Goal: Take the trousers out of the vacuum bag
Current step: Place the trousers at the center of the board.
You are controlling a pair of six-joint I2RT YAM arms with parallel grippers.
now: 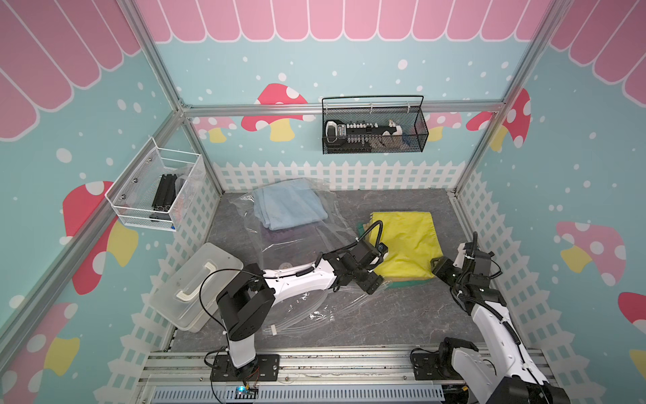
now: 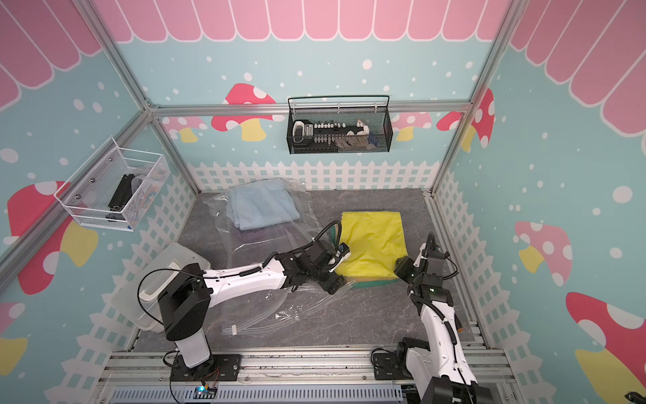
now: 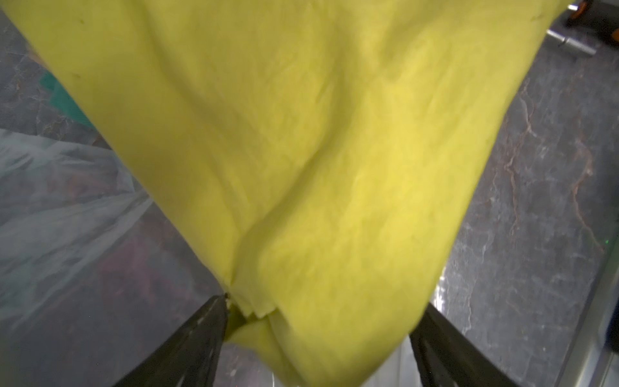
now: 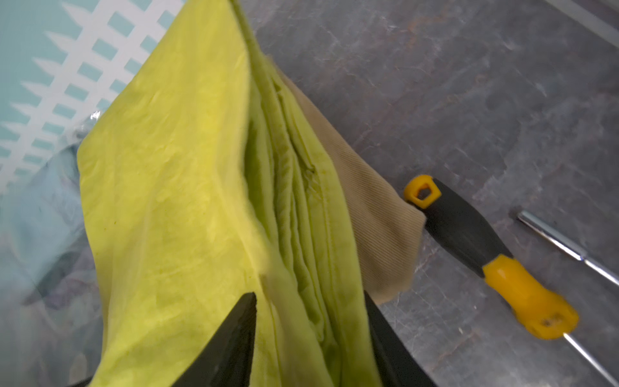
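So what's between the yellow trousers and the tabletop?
Tan trousers, seen in the right wrist view, and dark green trousers in both top views.

Yellow trousers point(image 1: 405, 241); light blue trousers point(image 1: 288, 203); dark green trousers point(image 3: 67, 104); tan trousers point(image 4: 378, 228), fine-ribbed. Vacuum bag point(image 1: 279, 245): clear. Surface point(image 1: 402, 314): grey, marble-veined. Screwdriver point(image 4: 469, 234): black-and-yellow handle.

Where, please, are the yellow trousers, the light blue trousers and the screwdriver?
yellow trousers point(image 1: 407, 241): in a top view, middle of top face.
light blue trousers point(image 1: 288, 204): in a top view, cloth middle.
screwdriver point(image 4: 465, 231): right wrist view, black grip.
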